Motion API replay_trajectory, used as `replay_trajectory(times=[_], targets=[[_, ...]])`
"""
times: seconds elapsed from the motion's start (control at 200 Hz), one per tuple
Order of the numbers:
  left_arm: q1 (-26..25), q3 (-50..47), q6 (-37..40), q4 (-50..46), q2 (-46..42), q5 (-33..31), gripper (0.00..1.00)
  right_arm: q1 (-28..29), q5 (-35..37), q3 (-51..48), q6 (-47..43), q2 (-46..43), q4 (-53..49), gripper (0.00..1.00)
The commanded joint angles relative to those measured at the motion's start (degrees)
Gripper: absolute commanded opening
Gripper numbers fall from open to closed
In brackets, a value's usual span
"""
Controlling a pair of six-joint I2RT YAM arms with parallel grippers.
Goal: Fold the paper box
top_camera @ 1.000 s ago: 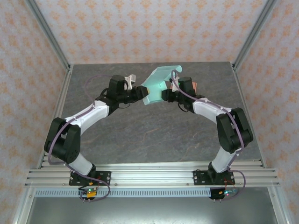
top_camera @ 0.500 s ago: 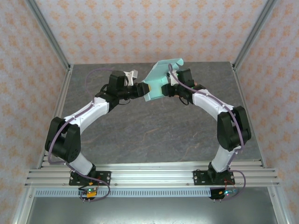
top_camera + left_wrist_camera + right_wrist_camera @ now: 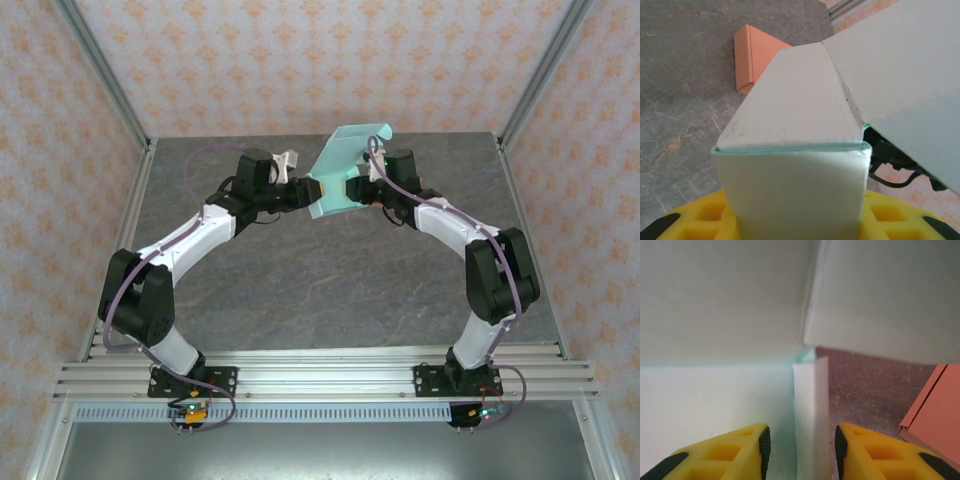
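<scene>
I hold the mint paper box (image 3: 336,178) in the air over the far middle of the table (image 3: 300,290); my left gripper (image 3: 303,192) pinches its folded end wall, and my right gripper (image 3: 801,442) straddles a narrow upright corner strip, but I cannot tell whether it actually presses the strip. I judge the fold about midway: one end is doubled over and squared, while the large lid panel stands open, so closing and tucking remain. Paper hides the box's inside and my left pads, and the orange box (image 3: 752,55) lying on the table beyond is partly cut off.
</scene>
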Motion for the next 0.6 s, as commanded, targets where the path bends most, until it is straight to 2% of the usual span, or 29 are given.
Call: replay_trajectory(times=[0.0, 0.115, 0.45, 0.531, 0.591], targets=[[-0.7, 2.0, -0.7, -0.5, 0.8, 2.4, 0.27, -1.7, -3.7, -1.8, 3.2, -2.7, 7.5, 0.37], [-0.8, 2.7, -1.2, 0.0, 0.9, 3.3, 0.27, -1.7, -5.9, -0.4, 2.7, -1.2, 6.1, 0.27], [-0.8, 4.3, -1.3, 0.7, 1.6, 3.5, 0.27, -0.3, -1.1, 0.6, -5.5, 1.0, -2.4, 0.27], [-0.8, 4.6, -1.6, 1.3, 1.5, 3.8, 0.27, 0.3, 1.9, 0.5, -6.5, 1.3, -3.1, 0.14], [-0.9, 4.7, -1.7, 2.1, 1.5, 4.4, 0.27, 1.4, 5.8, 1.0, -7.9, 1.6, -4.3, 0.1]])
